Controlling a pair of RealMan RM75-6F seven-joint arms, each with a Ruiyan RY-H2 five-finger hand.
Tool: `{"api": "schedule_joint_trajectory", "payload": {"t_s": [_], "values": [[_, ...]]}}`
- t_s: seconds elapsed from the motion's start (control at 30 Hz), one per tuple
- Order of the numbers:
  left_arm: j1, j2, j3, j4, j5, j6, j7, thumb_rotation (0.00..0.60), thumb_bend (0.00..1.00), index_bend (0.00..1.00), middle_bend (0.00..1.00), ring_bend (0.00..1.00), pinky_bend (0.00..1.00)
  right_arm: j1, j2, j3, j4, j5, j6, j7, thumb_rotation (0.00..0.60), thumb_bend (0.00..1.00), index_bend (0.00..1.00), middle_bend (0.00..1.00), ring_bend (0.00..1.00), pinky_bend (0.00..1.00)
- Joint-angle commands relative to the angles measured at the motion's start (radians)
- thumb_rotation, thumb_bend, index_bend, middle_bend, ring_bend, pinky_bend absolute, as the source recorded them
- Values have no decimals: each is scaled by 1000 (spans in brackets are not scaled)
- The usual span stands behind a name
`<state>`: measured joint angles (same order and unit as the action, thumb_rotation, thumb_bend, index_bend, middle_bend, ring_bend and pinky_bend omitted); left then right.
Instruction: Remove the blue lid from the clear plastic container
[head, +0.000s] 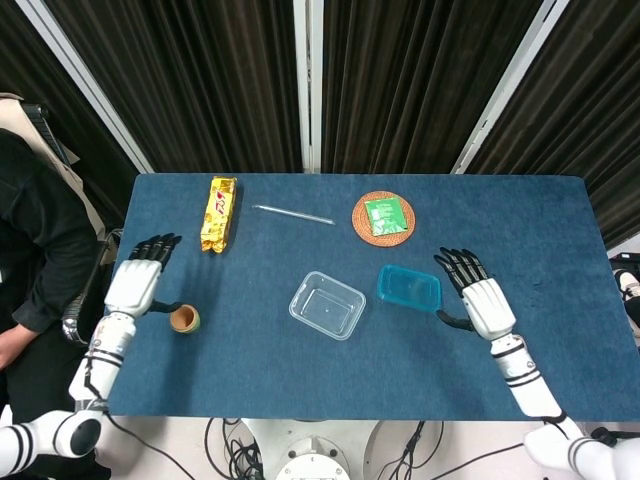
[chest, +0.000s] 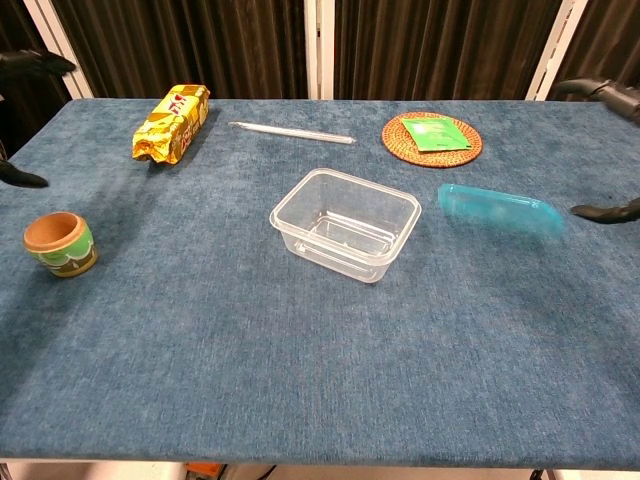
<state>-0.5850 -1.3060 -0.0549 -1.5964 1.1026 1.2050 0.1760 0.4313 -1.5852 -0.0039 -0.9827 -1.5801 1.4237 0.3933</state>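
Both hands are empty, fingers spread: right hand (head: 487, 302) just beside the blue lid (head: 409, 287), left hand (head: 138, 285) near the table's left edge; a careless swing could knock the lid.

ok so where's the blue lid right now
The blue lid lies flat on the table, just right of the clear container in the head view, below the round woven coaster. The right hand is beside it, fingers apart.
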Motion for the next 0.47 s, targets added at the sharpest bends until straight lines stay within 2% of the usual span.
{"api": "schedule_joint_trajectory", "payload": {"t_s": [0.03, 0.17, 0.27, 0.47], "values": [[40, 45, 13, -5, 44, 53, 17, 600, 0, 84, 41, 0, 94, -59, 200, 2, -261, 41, -1, -136, 600, 100, 0, 0, 0, 0], [100, 73, 18, -16, 40, 147, 91, 600, 0, 100, 44, 0, 84, -110, 256, 18, -352, 84, 43, -243, 600, 143, 0, 60, 0, 0], [154, 104, 26, -73, 22, 203, 135, 600, 0, 100, 44, 0, 80, -151, 312, 24, -447, 124, 58, -312, 600, 156, 0, 87, 0, 0], [234, 145, 62, -190, 37, 265, 179, 600, 0, 100, 44, 0, 75, -211, 360, 26, -544, 146, 98, -356, 600, 162, 0, 88, 0, 0]]}}
